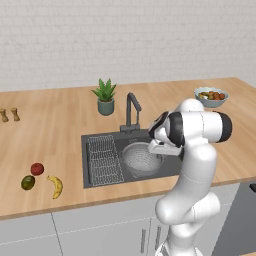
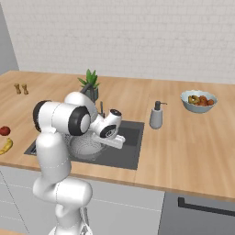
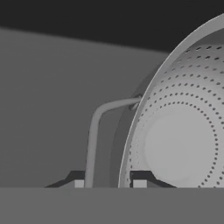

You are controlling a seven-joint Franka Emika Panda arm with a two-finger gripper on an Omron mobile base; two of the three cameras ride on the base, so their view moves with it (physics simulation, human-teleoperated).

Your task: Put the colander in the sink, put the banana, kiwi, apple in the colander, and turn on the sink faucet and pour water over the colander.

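Start with the desk (image 1: 55, 125): your jaws (image 3: 108, 183) hang low over the sink (image 1: 165, 170) cut into it. The sink's dark floor lies just under the jaws, and a flat wire rack (image 1: 104, 159) fills the far side of the basin from them.

The colander (image 1: 141, 159) sits inside the sink, right at the jaws. In the hand view its handle loop (image 3: 94, 131) runs down between the two fingertips, and the perforated bowl wall rises just beside the tip on the bowl side. The jaws are pressed in narrow on that handle, so you are pinching the colander by its handle. From these views you cannot tell whether its base rests on the sink floor or hangs just clear of it.

My reading is that the first step, placing the colander in the sink, is nearly done. The next move calls for setting it flat, spreading the jaws, and lifting straight away so the handle does not snag.

The sink faucet (image 1: 132, 111) stands just behind the colander, beyond the jaws; clear its spout as you rise.

The banana (image 1: 56, 186), apple (image 1: 37, 168) and kiwi (image 1: 28, 182) lie together on the desk, well apart from the jaws, past the rack.
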